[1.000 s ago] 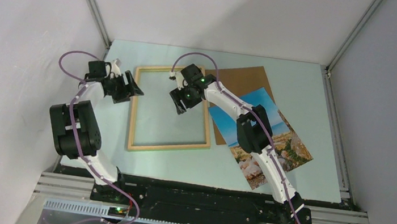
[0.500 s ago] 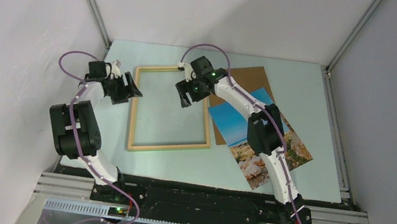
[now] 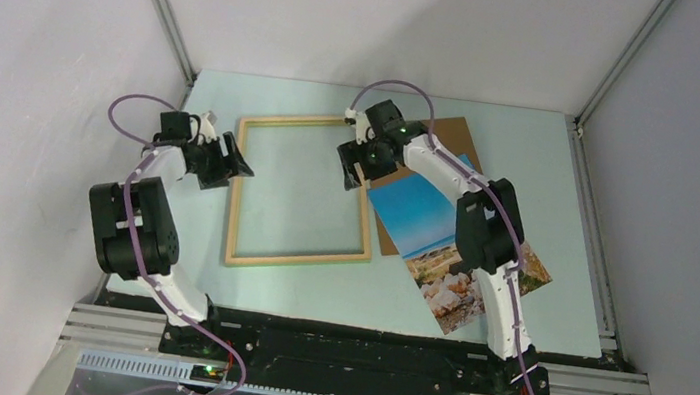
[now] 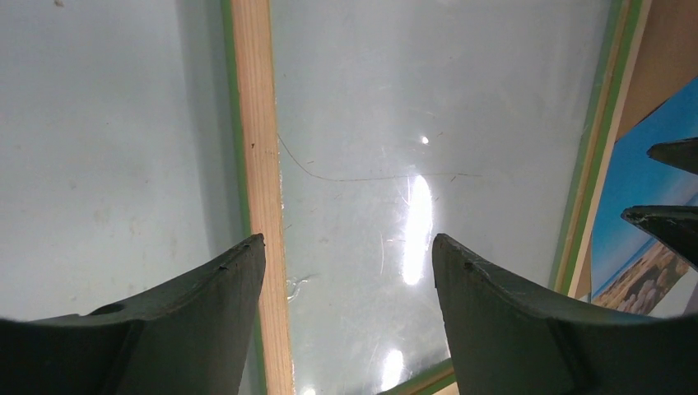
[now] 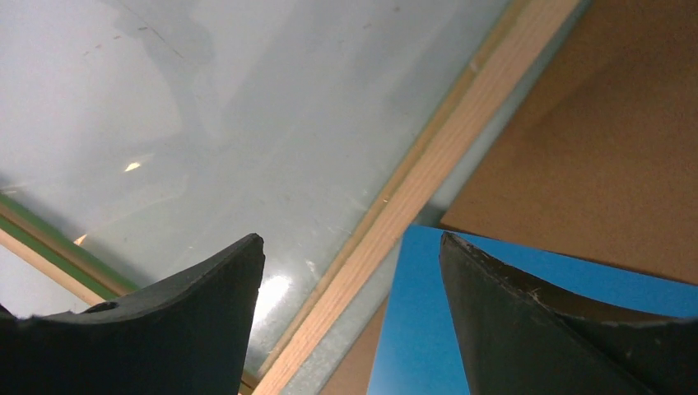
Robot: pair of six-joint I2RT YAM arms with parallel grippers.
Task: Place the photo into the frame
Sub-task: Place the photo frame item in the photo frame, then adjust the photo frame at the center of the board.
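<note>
**Top view.** The wooden picture frame [image 3: 234,206] lies flat at centre-left, pale back up, with its glazing in place. The photo [image 3: 415,211] lies face up right of centre, skewed. Its upper-left corner is just beside the frame's right rail, and its upper part overlaps the brown backing board [image 3: 439,133].

Both of the 2 grippers have their fingers apart and hold nothing. The left gripper [image 3: 233,159] hovers over the frame's left rail. The right gripper [image 3: 353,170] hovers over the right rail, near the photo's blue corner.

**Step in hand, as judged:** picking up the photo.

- Take the thin print at the corner raised by the board, with 1 finger beneath.
- Square it to the opening before lowering.
- Place it image down, probably, since the frame's back faces up.
- Use the left gripper to steady the frame.
</note>
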